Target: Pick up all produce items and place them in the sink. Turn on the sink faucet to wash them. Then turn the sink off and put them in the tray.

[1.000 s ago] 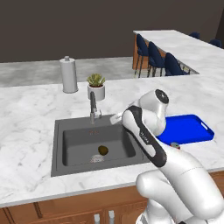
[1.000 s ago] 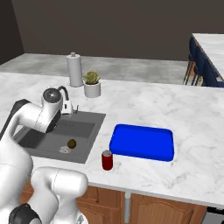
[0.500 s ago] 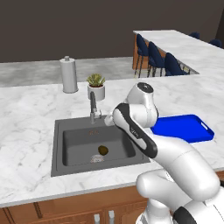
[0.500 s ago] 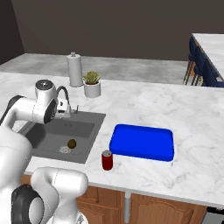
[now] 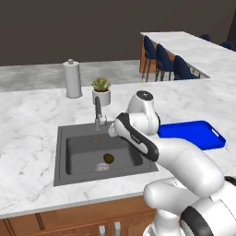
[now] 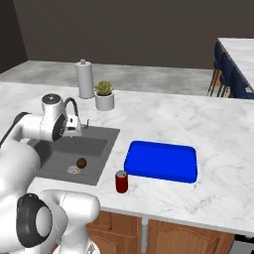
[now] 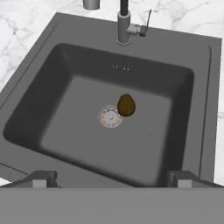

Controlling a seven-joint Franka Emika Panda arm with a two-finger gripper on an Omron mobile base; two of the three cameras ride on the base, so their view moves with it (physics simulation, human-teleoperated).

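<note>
The produce item (image 7: 126,105), a small brown-olive oval lump, lies on the floor of the dark grey sink (image 7: 57,96), touching the round metal drain (image 7: 110,117). It also shows as the lump (image 5: 109,158) in the basin (image 6: 59,156). The faucet (image 5: 98,110) stands at the sink's back rim, its lever (image 7: 148,19) sticking out to one side; I see no water. My gripper (image 7: 113,180) hovers above the sink's front part, beside the faucet, open and empty. The blue tray (image 5: 193,133) sits empty to the right of the sink.
A white paper-towel roll (image 5: 71,79) and a succulent in a white pot (image 5: 101,91) stand behind the sink. A red can (image 6: 121,181) stands near the counter's front edge between sink and tray (image 6: 161,161). Bar stools (image 5: 166,62) line the far counter.
My arm has swung left, from the sink's right rim near the tray to over the sink beside the faucet. The produce item has not moved.
</note>
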